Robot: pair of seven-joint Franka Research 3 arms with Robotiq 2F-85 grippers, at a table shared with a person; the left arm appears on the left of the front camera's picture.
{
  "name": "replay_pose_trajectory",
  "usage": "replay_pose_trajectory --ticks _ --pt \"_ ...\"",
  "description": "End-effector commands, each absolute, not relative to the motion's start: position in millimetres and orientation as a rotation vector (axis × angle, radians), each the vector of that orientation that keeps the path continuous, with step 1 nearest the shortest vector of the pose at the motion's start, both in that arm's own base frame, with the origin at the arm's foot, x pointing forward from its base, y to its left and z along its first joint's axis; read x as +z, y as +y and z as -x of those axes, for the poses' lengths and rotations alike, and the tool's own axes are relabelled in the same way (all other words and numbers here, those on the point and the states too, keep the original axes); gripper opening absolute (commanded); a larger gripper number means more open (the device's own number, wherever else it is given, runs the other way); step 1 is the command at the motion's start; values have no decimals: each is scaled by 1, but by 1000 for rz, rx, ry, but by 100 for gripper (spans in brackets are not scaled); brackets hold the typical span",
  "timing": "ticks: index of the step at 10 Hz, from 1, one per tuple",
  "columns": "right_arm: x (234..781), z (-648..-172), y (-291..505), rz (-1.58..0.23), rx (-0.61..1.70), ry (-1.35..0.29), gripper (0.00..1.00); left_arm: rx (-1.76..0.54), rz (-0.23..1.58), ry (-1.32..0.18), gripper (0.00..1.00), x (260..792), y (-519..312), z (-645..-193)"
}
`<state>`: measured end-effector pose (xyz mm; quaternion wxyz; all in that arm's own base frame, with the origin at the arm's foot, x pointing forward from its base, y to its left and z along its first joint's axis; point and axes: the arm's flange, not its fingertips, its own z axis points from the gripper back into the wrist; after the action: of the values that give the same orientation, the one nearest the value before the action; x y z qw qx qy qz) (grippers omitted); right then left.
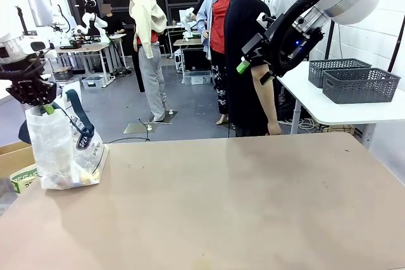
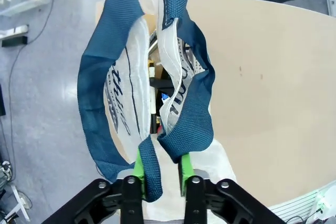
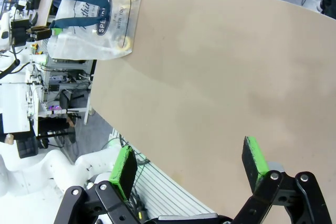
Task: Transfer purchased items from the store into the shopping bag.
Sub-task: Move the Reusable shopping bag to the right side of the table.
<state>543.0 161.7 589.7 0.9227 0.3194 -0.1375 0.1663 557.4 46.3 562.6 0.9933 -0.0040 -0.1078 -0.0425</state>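
Note:
The clear shopping bag with navy handles stands at the table's left edge. My left gripper is just above it, shut on one navy handle. In the left wrist view the bag's mouth gapes open and small packs lie inside; yellowish items show through its bottom. My right gripper hangs high over the far right of the table, open and holding nothing; its green pads stand wide apart above bare tabletop. Two dark grey openwork baskets sit on a white side table at the right.
A person in black stands behind the far edge, close to my right gripper. A brown cardboard box and a green-printed carton sit left of the bag. The brown tabletop stretches wide to the right of the bag.

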Motion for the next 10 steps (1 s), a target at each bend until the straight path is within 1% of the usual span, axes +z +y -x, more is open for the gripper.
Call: replay_pose_trajectory --ticks 1,2,8,10 --pt "590 -542 163 -656 326 -285 100 -80 13 -216 94 570 45 -556" --pt "590 -542 163 -656 326 -285 100 -91 13 -216 100 572 42 -556" --pt "590 -542 163 -656 326 -285 100 -142 17 -198 100 582 27 -551" --pt "590 -542 163 -656 326 -285 100 -192 24 -184 100 586 20 -546"
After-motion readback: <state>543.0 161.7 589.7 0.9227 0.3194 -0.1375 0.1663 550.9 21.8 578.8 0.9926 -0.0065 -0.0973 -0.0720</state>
